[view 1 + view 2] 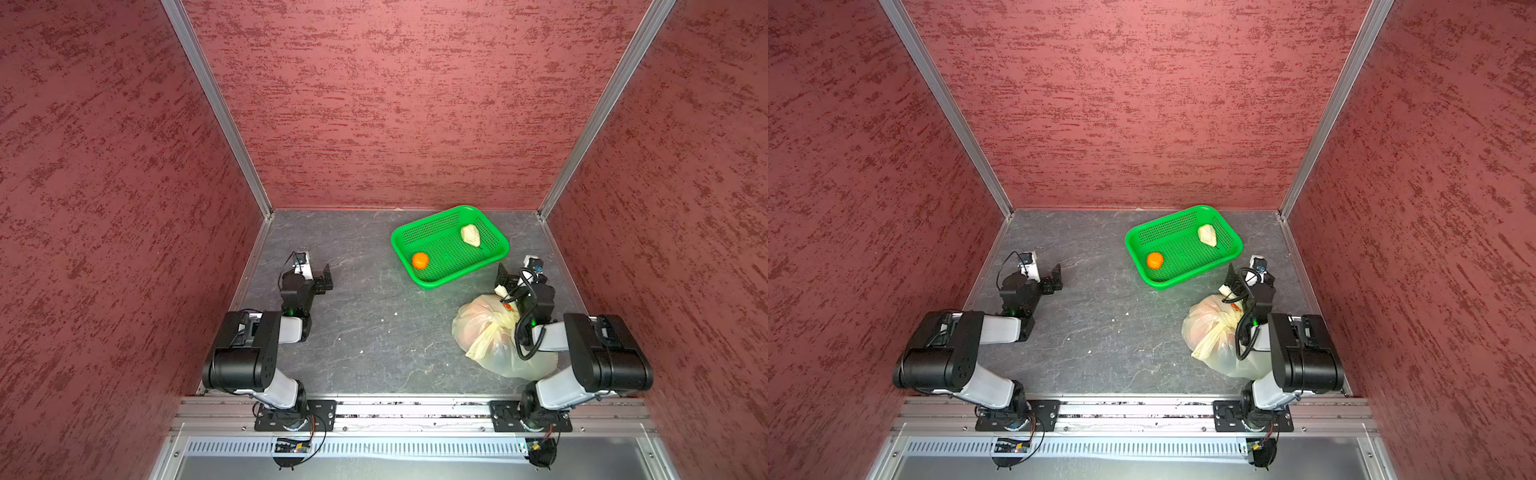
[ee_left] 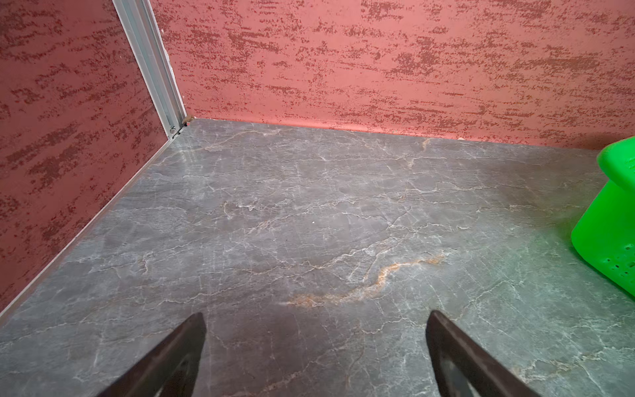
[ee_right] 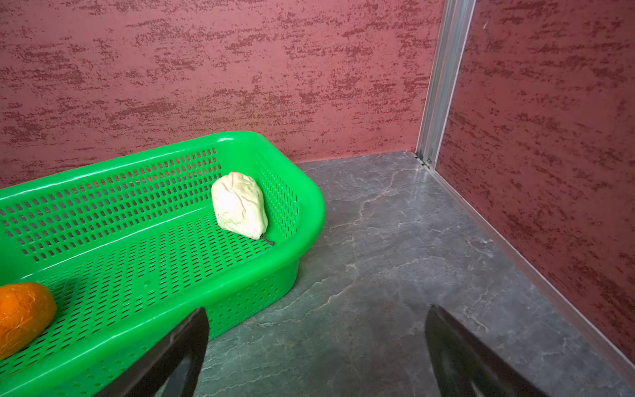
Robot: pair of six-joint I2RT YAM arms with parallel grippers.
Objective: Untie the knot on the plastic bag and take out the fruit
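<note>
Top views: right arm (image 1: 552, 336) covers part of plastic bag (image 1: 478, 324).

I find no readable text, label, brand or number in any view. Only candidate: orange-red print (image 1: 508, 307) on plastic bag (image 1: 478, 328), seen in both top views, partly behind right arm. Too small and crumpled for me to make out letters or digits.
</note>
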